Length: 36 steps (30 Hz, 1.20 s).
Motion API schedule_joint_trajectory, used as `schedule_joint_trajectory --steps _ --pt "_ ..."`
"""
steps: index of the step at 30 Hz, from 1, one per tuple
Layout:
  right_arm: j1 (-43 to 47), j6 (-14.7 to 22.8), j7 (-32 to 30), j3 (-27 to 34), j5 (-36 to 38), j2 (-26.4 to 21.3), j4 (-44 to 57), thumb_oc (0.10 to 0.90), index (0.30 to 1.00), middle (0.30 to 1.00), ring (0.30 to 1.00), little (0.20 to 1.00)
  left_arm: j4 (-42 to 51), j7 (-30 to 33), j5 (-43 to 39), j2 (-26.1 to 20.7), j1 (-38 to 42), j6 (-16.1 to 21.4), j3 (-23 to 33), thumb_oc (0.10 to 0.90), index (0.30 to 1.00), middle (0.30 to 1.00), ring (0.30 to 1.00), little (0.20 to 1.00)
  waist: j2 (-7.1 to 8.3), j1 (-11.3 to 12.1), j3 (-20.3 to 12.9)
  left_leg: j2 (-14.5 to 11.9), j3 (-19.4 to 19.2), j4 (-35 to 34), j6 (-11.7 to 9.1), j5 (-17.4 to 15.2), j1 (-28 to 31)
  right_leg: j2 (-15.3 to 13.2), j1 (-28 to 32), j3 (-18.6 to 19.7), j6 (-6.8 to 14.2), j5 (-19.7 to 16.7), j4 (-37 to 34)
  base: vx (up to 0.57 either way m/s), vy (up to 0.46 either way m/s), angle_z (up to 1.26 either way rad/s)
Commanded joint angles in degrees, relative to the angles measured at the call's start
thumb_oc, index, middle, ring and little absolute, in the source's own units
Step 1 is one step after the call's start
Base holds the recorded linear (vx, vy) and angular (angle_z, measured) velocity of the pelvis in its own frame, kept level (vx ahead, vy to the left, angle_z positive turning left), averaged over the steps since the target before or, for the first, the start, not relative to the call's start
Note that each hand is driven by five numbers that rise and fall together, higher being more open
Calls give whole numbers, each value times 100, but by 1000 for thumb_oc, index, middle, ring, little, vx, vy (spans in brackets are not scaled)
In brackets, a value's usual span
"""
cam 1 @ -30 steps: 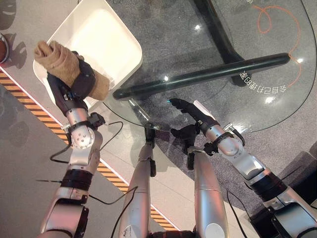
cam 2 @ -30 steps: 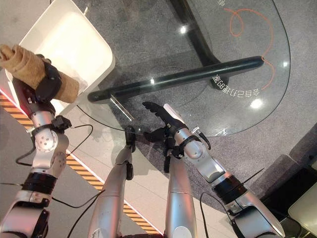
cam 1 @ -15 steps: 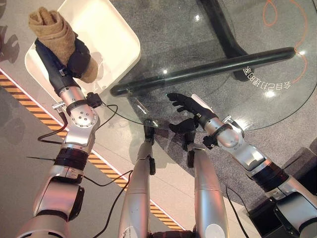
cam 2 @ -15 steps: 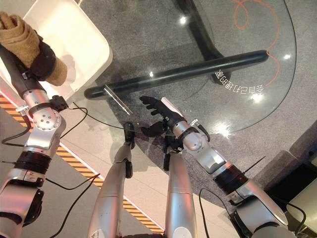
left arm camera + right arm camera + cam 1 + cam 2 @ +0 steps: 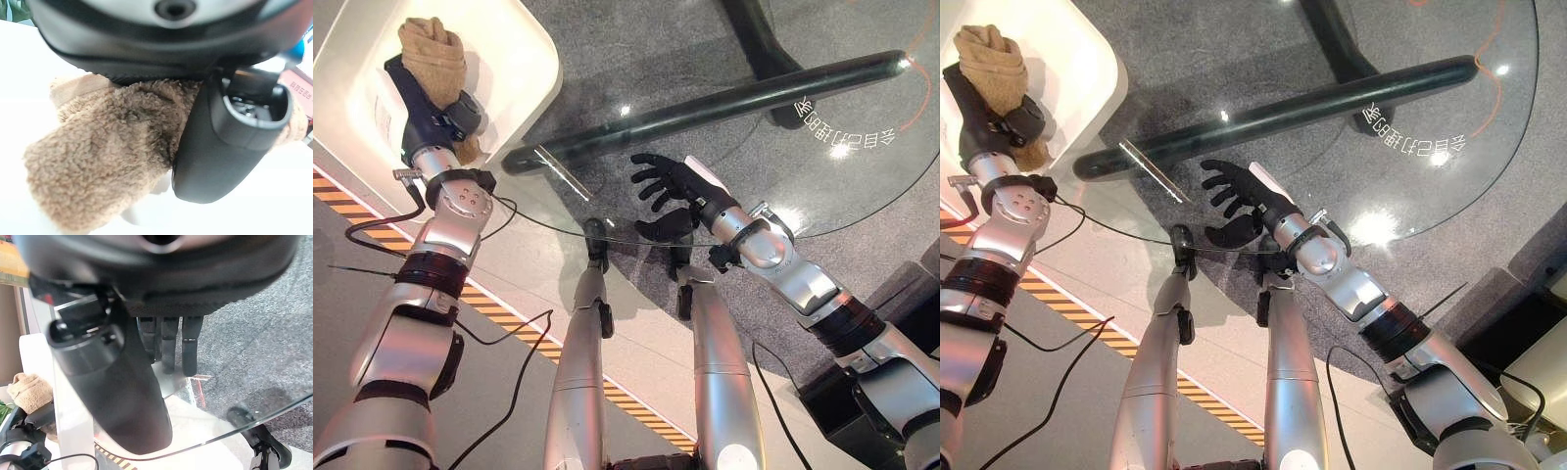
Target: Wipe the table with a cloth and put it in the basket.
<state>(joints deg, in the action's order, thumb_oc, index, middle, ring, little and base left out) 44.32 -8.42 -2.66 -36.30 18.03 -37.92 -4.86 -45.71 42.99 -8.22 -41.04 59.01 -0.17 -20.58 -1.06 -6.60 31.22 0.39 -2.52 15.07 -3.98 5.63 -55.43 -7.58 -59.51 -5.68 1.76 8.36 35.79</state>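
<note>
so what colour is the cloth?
Tan-brown, fuzzy; the cloth shows best in the left wrist view, held in the left robot hand.

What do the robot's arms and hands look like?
Both arms are shiny silver-grey tubes with round joints and black bands. The left hand and the right hand are dark, with fingers and a thumb. The right hand has a white cover along one side.

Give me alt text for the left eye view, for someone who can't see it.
The robot's left hand grips a bundled brown cloth over the white basket beside a round glass table. Its right hand is open, fingers spread, over the table's near edge.
</note>
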Motion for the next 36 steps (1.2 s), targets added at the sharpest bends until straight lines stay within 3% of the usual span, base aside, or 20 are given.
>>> schedule_joint_trajectory --steps 1,4,7,8,9,14,24,36 --pt "-296 41 -70 -139 129 -31 20 800 900 900 900 900 -119 221 -95 -592 351 114 173 100 300 300 300 200 179 -10 -143 303 -633 1188 470 -895 -138 443 111 410 213 -1337 -1772 0 0 0" --pt "-309 51 -106 -134 119 -9 48 800 900 900 900 900 -299 -488 -243 -523 403 37 130 100 300 300 300 200 191 -27 -143 315 -629 1173 455 -874 -208 453 47 400 230 -1350 -1772 0 0 0" --pt "-279 37 -86 -124 140 -25 72 800 900 900 900 900 -389 -704 -243 -490 471 148 44 100 300 300 300 200 201 -48 -143 323 -614 1189 449 -873 -258 468 8 411 233 -1351 -1760 0 0 0" --pt "-274 32 -75 -116 129 -21 68 800 900 900 900 900 -406 -769 -220 -485 499 153 30 718 829 829 829 818 203 -56 -143 323 -616 1188 447 -872 -265 474 -6 416 236 -1357 -1758 0 0 0" --pt "-272 31 -73 -112 125 -18 66 800 900 900 900 900 -411 -771 -215 -485 508 158 26 800 900 900 900 900 205 -57 -143 323 -617 1187 446 -872 -267 475 -10 418 236 -1359 -1758 0 0 0" --pt "-238 93 -116 -147 145 -54 66 800 900 900 900 900 -526 -924 -175 -478 664 517 -131 800 900 900 900 900 217 -77 -143 334 -602 1149 438 -865 -240 481 22 408 245 -1363 -1791 0 0 0" --pt "-506 197 -171 -50 20 -44 184 800 900 900 900 900 -421 -919 96 -544 615 709 -188 800 900 900 900 900 198 -71 -143 353 -577 1169 442 -887 -168 457 95 390 226 -1314 -1765 0 -3 0" --pt "-1060 109 -185 182 -350 14 658 800 900 900 900 900 605 -645 252 -593 -131 1062 234 800 900 900 900 900 84 24 -143 370 -531 1009 450 -891 173 424 404 326 186 -1191 -1804 -8 -38 0"
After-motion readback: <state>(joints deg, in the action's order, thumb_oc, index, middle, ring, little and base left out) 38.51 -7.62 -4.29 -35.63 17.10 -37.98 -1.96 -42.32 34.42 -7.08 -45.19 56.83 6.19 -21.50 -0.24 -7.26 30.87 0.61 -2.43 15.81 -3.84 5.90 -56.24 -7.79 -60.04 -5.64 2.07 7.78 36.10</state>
